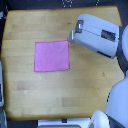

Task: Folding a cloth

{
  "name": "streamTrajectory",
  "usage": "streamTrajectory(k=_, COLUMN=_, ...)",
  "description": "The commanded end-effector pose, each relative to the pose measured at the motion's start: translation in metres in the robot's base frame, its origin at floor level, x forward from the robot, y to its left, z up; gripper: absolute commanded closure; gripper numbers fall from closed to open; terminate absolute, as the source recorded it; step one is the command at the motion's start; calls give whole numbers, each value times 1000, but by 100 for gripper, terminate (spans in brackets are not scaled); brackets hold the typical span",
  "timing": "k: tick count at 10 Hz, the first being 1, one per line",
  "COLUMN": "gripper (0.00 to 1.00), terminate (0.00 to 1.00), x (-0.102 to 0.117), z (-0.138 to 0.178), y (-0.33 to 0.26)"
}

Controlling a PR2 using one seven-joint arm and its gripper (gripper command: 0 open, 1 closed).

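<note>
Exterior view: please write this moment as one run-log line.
cloth: flat, unfolded on table | gripper: beside cloth's far corner, state unclear | fold: not begun

**Count of what is in view**

One cloth [51, 56] lies on the table, a single pink-magenta piece, roughly square. One wooden table [30, 95] carries it; its top fills most of the exterior view. One robot arm [97, 35] shows, white and grey, entering from the exterior view's right. One gripper [71, 36] sits at its end; its fingers are too blurred to count.
</note>
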Motion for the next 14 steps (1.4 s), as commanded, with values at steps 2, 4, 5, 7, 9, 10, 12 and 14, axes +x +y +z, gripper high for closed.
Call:
streamTrajectory(k=2, gripper=0, terminate=0, x=-2, z=-32, y=63)
streamTrajectory(k=4, gripper=0, terminate=0, x=-7, z=-46, y=68)
streamTrajectory(k=5, gripper=0, terminate=0, x=-12, z=-55, y=67)
streamTrajectory(k=7, gripper=0, terminate=0, x=-15, z=-65, y=68)
streamTrajectory(k=9, gripper=0, terminate=0, x=-26, z=-77, y=69)
streamTrajectory(k=10, gripper=0, terminate=0, x=-31, z=-84, y=66)
streamTrajectory(k=12, gripper=0, terminate=0, x=-32, z=-85, y=67)
streamTrajectory(k=14, gripper=100, terminate=0, x=-33, z=-80, y=70)
